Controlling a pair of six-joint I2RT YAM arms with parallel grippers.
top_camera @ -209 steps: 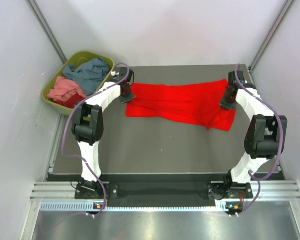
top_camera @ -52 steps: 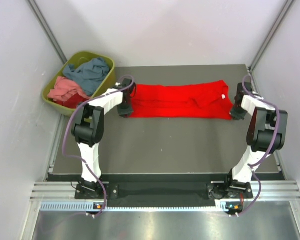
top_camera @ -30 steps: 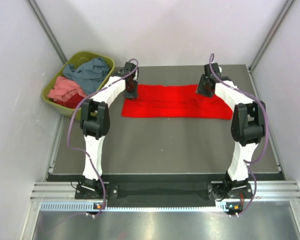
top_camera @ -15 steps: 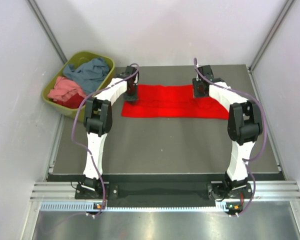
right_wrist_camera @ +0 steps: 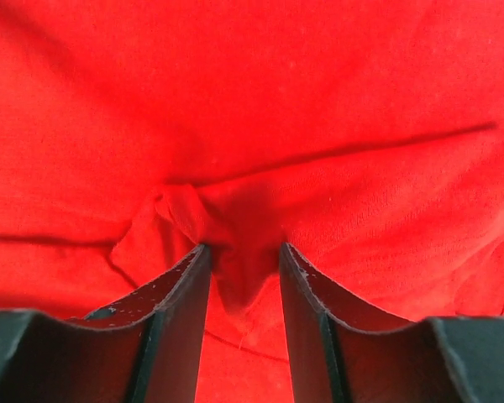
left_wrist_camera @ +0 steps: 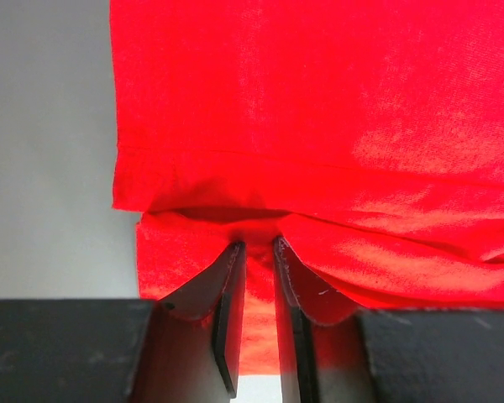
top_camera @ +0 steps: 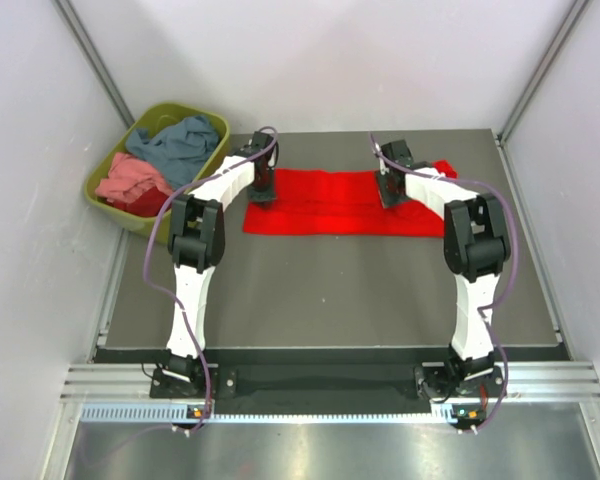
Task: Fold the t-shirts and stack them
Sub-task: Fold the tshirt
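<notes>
Dark tabletop (top_camera: 330, 290) carries a red t-shirt (top_camera: 320, 207), pinched by left tool (left_wrist_camera: 256, 246), with right tool (right_wrist_camera: 244, 249) closing on it.

My left arm (top_camera: 195, 215) and right arm (top_camera: 472, 225) are white with black joints. A thin purple cable (top_camera: 270, 133) runs back from each claw. My left claw (left_wrist_camera: 256, 252) and right claw (right_wrist_camera: 244, 252) each have two flat black fingers (left_wrist_camera: 229, 311) with pale edges.

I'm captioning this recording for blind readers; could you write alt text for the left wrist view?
The left arm's two black fingers pinch a bunched edge of a bright red cloth t-shirt that fills most of the frame. A strip of bare grey tabletop shows on the left.
</notes>
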